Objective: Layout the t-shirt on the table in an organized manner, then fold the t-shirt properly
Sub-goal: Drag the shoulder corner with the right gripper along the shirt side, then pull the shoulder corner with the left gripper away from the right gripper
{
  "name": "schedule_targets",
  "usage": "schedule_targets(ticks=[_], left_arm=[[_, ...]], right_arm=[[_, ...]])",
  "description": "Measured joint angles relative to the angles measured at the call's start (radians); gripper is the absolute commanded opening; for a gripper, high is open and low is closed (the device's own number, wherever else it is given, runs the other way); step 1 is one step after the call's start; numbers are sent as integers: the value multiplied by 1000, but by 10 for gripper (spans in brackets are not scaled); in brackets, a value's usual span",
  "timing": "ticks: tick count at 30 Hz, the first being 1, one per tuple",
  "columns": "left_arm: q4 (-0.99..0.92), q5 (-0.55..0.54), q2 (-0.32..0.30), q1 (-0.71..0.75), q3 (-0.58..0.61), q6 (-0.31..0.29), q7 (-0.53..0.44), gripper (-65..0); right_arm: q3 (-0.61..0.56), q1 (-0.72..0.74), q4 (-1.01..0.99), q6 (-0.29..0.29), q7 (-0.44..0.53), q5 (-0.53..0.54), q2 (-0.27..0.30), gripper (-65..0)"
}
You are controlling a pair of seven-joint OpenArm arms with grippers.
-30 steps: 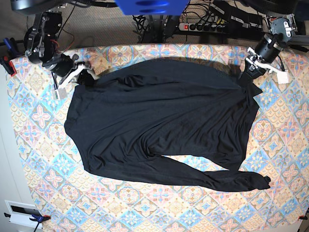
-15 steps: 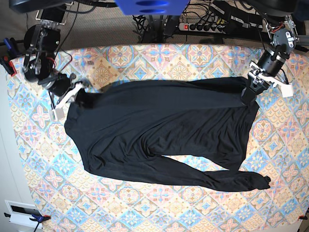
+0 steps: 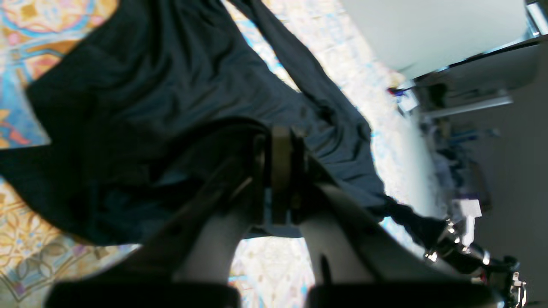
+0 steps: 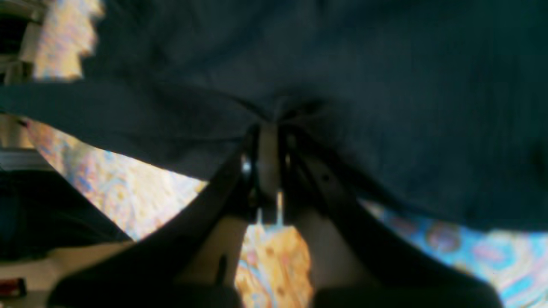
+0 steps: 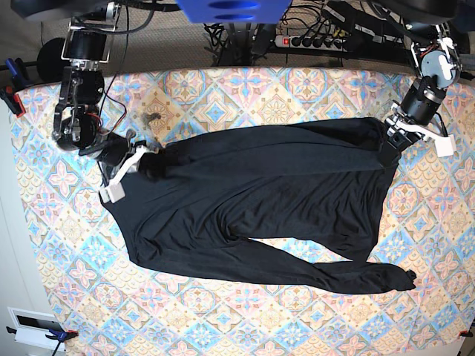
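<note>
T-shirt point(image 5: 252, 200) pinched at far corners by both clenched tools point(image 5: 146, 165) point(image 5: 390, 145); layout underway; next, spread flat on tabletop point(image 5: 223, 319).

The t-shirt point(image 5: 252, 200) is spread across the table point(image 5: 282, 93). Its far corners are gripped by the right tool point(image 5: 145, 162) and left tool point(image 5: 392, 145).

The base view looks straight down on the whole table point(image 5: 245, 93); both wrist views look closely along their jaws at the shirt point(image 5: 252, 200).
</note>
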Motion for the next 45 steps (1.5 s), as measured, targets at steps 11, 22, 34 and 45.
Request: schedule_targets(ticks=[11, 22, 34, 45], left_arm=[[0, 121, 0, 5, 0, 0, 0, -650], [-2, 219, 2, 5, 0, -1, 1, -617], [-114, 222, 2, 0, 0, 0, 0, -303], [-111, 216, 35, 14, -105, -8, -2, -303]], right_arm=[[-16, 6, -33, 3, 8, -263, -1, -650], [-17, 9, -89, 3, 46, -254, -4, -643], [-51, 9, -116, 7, 51, -239, -3, -290], [-51, 6, 173, 5, 46, -250, -3, -242]])
